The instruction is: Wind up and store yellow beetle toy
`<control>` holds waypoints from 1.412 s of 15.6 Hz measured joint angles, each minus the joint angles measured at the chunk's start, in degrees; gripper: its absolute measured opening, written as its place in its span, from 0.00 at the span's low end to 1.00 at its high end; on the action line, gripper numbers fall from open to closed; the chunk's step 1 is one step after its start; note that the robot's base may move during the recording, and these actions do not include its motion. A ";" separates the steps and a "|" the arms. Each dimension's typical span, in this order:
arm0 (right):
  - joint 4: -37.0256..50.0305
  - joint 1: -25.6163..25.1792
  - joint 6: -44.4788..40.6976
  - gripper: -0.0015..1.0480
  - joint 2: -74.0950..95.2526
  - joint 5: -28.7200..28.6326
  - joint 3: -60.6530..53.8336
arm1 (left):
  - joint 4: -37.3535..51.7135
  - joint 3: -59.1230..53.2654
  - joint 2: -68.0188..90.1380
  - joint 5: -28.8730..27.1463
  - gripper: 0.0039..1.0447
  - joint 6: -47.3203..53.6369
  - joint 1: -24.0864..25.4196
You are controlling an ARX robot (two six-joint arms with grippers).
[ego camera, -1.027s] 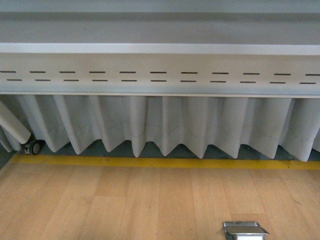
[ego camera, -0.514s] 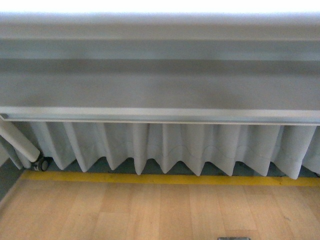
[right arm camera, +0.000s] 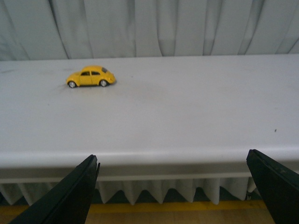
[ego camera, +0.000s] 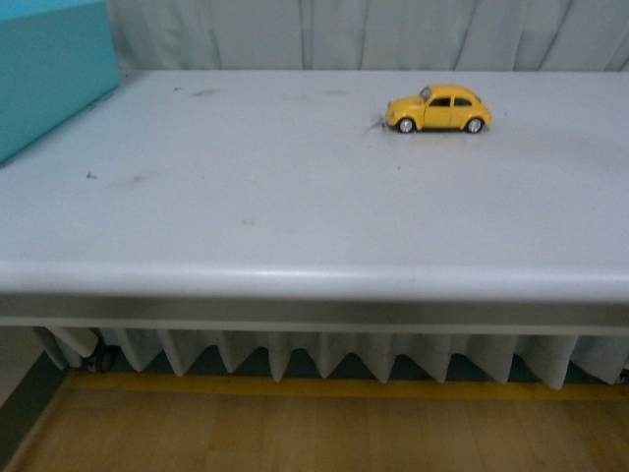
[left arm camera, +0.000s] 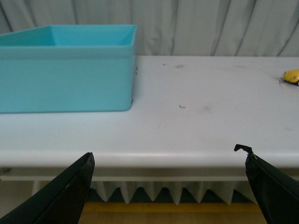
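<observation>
Pale curtains (ego camera: 334, 34) hang behind a wide white tabletop (ego camera: 295, 216). A teal bin (left arm camera: 65, 70) stands at its left; the yellow beetle toy (ego camera: 438, 109) sits upright toward the right rear, well apart from it. Reaching the toy looks a job for the right end effector (right arm camera: 173, 155), closing across the car's sides. It and the left end effector (left arm camera: 166, 154) hover off the near edge, jaws wide, holding nothing.

Soft even light, dim floor below, faint shadows, front view perhaps slightly blurred, no glare
</observation>
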 joint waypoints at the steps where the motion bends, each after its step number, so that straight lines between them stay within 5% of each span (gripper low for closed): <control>1: -0.02 0.00 0.02 0.94 0.02 0.00 0.00 | -0.02 0.00 0.00 0.02 0.94 0.02 0.00; 22: -0.07 0.00 0.00 0.94 0.02 0.00 0.00 | 0.02 0.00 0.00 0.02 0.94 -0.11 0.00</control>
